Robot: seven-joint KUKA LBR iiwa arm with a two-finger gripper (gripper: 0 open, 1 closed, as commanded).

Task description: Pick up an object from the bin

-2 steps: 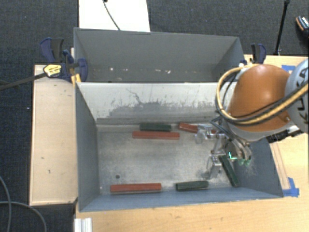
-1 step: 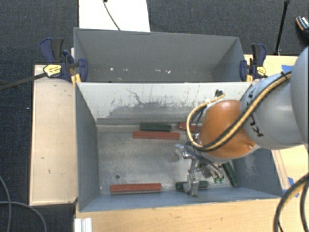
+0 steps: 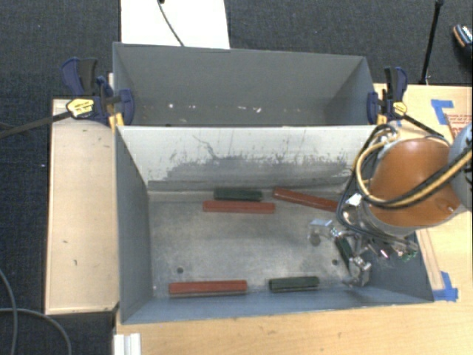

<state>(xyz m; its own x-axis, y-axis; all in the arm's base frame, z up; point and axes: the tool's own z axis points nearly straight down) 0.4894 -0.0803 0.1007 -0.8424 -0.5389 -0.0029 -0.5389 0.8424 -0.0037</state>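
Dark green bar [image 3: 293,283] lies flat by the bin's near wall [image 3: 244,307], just left of the gripper [image 3: 351,261]; whether that is open or closed I cannot tell. I'd straddle the bar's narrow width, clear of the wall. Scuffed grey bin floor [image 3: 244,250], dark carpet [image 3: 44,21] behind and to the left
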